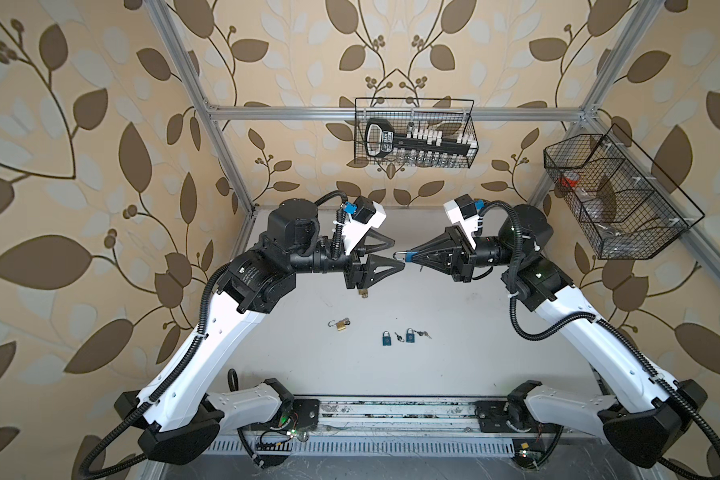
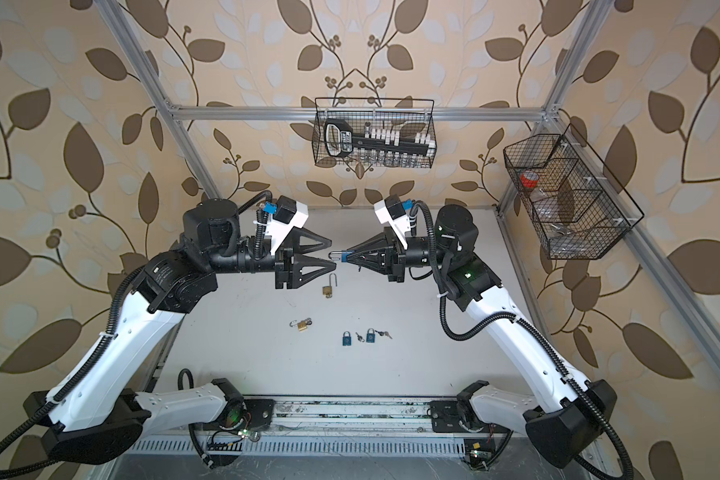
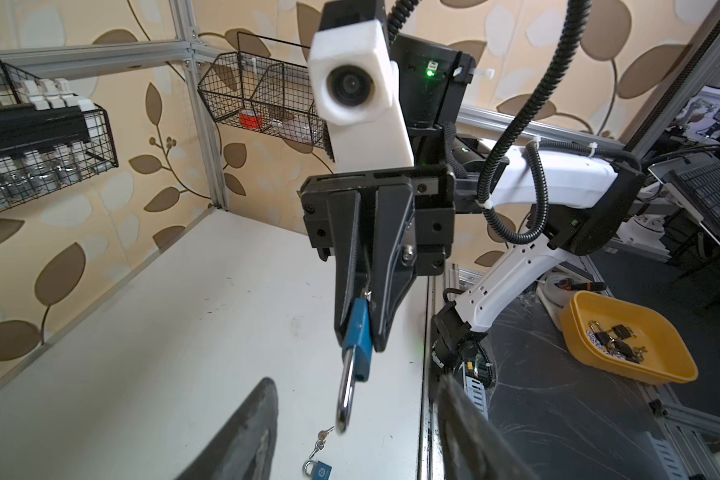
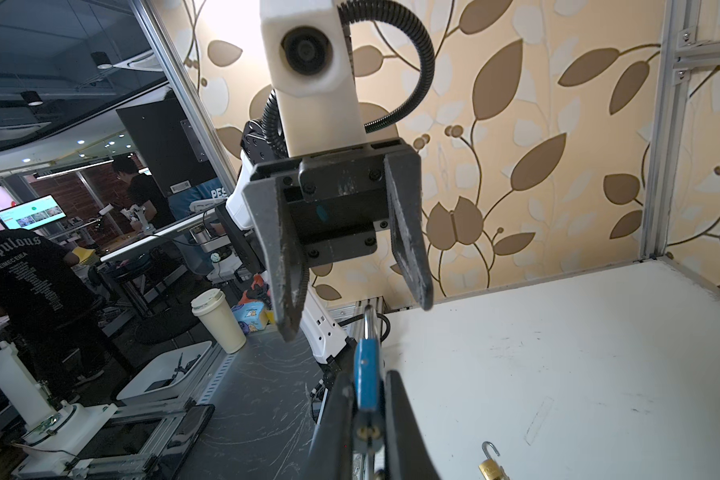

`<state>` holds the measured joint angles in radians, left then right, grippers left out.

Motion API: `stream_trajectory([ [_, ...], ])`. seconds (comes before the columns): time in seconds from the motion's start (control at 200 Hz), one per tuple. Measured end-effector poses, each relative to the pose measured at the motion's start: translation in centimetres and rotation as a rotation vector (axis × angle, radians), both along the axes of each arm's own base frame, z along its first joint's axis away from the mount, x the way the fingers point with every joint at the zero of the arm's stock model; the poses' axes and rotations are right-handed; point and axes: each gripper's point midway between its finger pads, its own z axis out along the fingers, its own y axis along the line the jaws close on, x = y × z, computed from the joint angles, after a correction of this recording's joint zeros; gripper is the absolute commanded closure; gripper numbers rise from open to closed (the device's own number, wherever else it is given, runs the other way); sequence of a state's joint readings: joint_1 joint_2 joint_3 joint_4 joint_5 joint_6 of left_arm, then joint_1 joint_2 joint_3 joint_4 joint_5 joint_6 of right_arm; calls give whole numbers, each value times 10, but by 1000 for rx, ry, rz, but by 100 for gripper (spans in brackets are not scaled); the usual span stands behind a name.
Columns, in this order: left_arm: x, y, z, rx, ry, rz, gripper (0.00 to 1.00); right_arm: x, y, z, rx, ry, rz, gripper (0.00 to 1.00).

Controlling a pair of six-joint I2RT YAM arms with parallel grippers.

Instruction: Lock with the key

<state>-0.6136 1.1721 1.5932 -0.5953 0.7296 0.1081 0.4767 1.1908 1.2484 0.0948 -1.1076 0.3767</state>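
- Both top views hang high over the front edge of the bench (image 1: 454,332). They look steeply down and toward the back edge, from far enough off to frame the whole bench. They share nearly everything, shifted slightly sideways.
- The left wrist view sits just behind the left gripper (image 3: 354,380). It faces the bench's right edge and right back corner, with the right gripper (image 3: 361,343) close ahead.
- The right wrist view faces the opposite way, toward the left edge, and is equally near.
- Both wrist views share the held lock (image 3: 359,320), seen from opposite sides. Both top views show it too.
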Motion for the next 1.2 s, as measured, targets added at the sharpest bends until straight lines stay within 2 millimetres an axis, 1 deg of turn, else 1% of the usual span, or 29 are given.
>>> stream_trajectory([
  [0.05, 0, -1, -1, -1, 5, -4, 44, -2, -1, 2, 4, -7, 0, 100],
  [0.2, 0, -1, -2, -2, 12, -4, 52, -7, -3, 8, 15, -28, 4, 100],
  [0.45, 2, -2, 0, -10, 3, 0, 63, -9, -3, 8, 15, -31, 18, 100],
  [0.7, 2, -2, 0, -9, 0, 0, 76, -9, -3, 8, 15, -28, 18, 100],
  [0.785, 2, -2, 0, -9, 0, 0, 83, -9, -3, 8, 14, -23, 19, 100],
  [0.89, 0, -3, 0, -11, -3, -12, 100, -7, -3, 8, 14, -15, 8, 100],
  [1.2, 2, -3, 2, -19, -5, -4, 100, -4, -4, 8, 16, 10, -9, 100],
])
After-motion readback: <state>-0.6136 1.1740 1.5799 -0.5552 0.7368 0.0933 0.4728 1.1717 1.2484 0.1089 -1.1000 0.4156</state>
